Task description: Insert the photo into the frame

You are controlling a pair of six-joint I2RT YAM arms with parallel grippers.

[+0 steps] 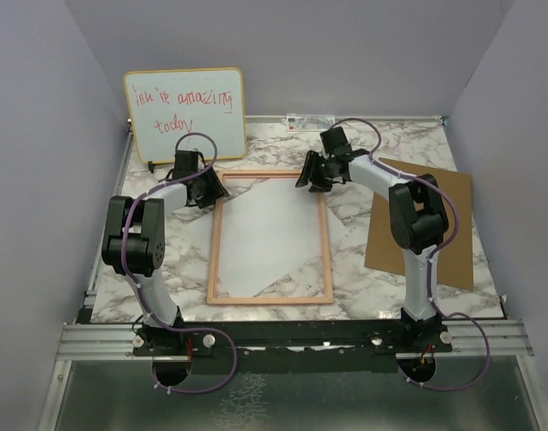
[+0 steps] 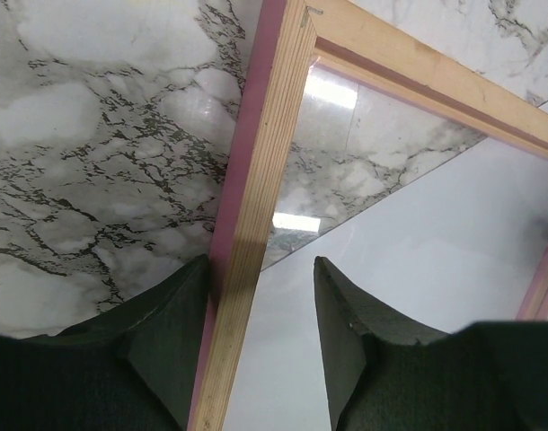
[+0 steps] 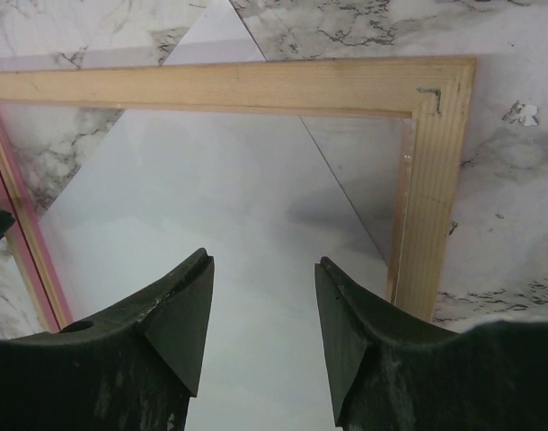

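Note:
The frame [image 1: 215,251] lies flat in the middle of the table. The photo [image 1: 269,233] shows its plain white side and lies skewed beneath it, its corners poking out past the rails. My left gripper [image 1: 213,190] is at the frame's far left corner. In the left wrist view it [image 2: 261,261] is open astride the left rail [image 2: 260,162], one finger by the pink outer side, the other over the photo [image 2: 418,260]. My right gripper [image 1: 312,175] hangs open near the far right corner, over the photo [image 3: 211,197], the right rail [image 3: 431,197] just outside its fingers.
A brown backing board [image 1: 458,233] lies on the table's right side, partly under the right arm. A whiteboard [image 1: 184,108] with red handwriting leans at the back left. Grey walls close in the table on three sides.

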